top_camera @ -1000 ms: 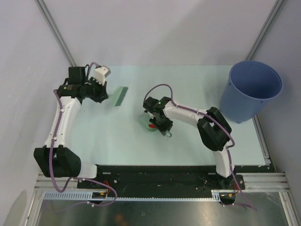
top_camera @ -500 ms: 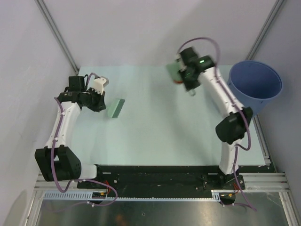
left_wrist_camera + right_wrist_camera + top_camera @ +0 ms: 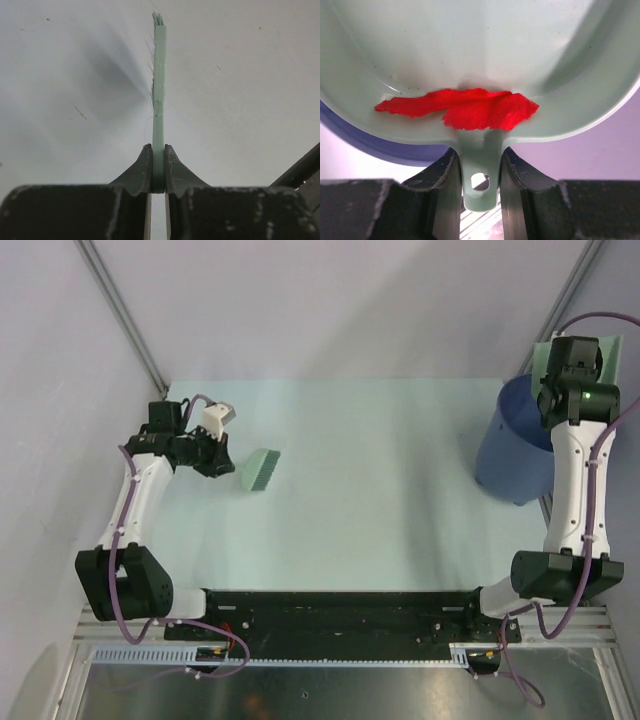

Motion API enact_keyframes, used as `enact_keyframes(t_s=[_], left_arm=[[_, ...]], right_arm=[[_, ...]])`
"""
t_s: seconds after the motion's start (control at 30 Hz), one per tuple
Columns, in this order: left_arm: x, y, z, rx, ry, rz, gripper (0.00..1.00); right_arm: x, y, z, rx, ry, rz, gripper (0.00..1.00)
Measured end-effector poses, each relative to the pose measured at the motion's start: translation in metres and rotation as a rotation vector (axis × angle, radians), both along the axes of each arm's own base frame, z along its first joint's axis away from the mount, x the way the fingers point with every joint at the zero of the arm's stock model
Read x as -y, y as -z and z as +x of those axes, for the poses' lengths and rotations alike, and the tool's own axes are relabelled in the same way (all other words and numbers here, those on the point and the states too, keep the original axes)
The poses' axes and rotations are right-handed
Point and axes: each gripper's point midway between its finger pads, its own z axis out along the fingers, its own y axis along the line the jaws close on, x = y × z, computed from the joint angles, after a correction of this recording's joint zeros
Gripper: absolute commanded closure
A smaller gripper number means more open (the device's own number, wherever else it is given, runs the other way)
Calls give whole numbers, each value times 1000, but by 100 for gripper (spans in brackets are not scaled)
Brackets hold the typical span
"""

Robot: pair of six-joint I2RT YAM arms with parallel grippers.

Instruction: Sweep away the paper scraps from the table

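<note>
- Mint-green flat rectangular tabletop (image 3: 380,500), fitted with a black-and-metal rail along the near edge. A tall round blue plastic bucket (image 3: 520,445) is stood at its right edge and is taken as the landmark below.
- Mint-green plastic dustpan (image 3: 480,55), raised and tilted at the far rim of the bucket. The blue rim is seen just behind it in the right wrist view.
- Right gripper (image 3: 479,167), jaws clamped on the short handle of the dustpan.
- Red torn paper scraps (image 3: 462,107), two pieces seen. They are lodged inside the dustpan against the wall at the handle end, up at the bucket.
- Mint-green thin plastic brush (image 3: 258,469), well apart from the bucket, across the tabletop to the left. Fine bristles are seen at its far end.
- Left gripper (image 3: 215,455), jaws clenched on the handle of the brush. It cannot be told whether the brush touches the tabletop.
</note>
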Motion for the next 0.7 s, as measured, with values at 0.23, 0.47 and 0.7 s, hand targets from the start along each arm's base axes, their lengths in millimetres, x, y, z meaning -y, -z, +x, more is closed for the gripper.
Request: enact_keyframes(t_s=[0.23, 0.47, 0.7], left_arm=[[4, 3, 1, -4, 26, -7, 100], [4, 3, 2, 11, 42, 1, 100], [6, 1, 2, 21, 63, -6, 100]], right_arm=[[3, -51, 21, 103, -27, -172, 100], [38, -42, 35, -100, -80, -559, 99], [73, -32, 42, -379, -214, -968, 97]])
